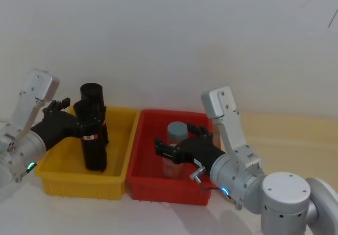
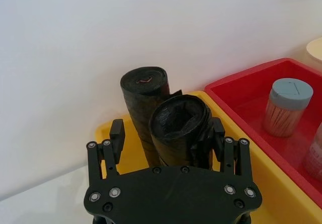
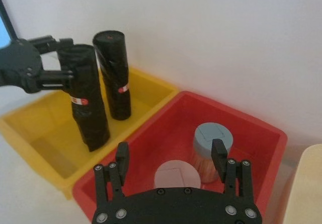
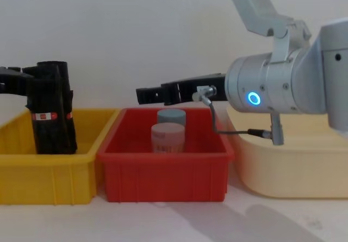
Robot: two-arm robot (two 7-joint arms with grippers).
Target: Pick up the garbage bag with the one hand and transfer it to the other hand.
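The garbage bag roll (image 1: 93, 140) stands upright in the yellow bin (image 1: 58, 178), its top between the left gripper's open fingers. The right gripper (image 1: 165, 149), fingers spread and empty, hovers over the red bin (image 1: 158, 187) beside the yellow bin, so the handover runs sideways toward it.

In the chest view the left tool (image 4: 22, 84) runs off the picture's left edge, and the yellow bin's (image 4: 49, 168) front wall hides the foot of the garbage bag (image 4: 50, 117). The second roll (image 4: 68, 114) stands almost wholly behind it there. From the left wrist, the tool's own body covers the lower length of both rolls, so their label bands are out of sight. The cream tub (image 4: 288, 166) is cut by the right edge. In the head view, the right tool (image 1: 177, 150) masks the nearer jar (image 1: 171, 166), whose lid perhaps is pale.
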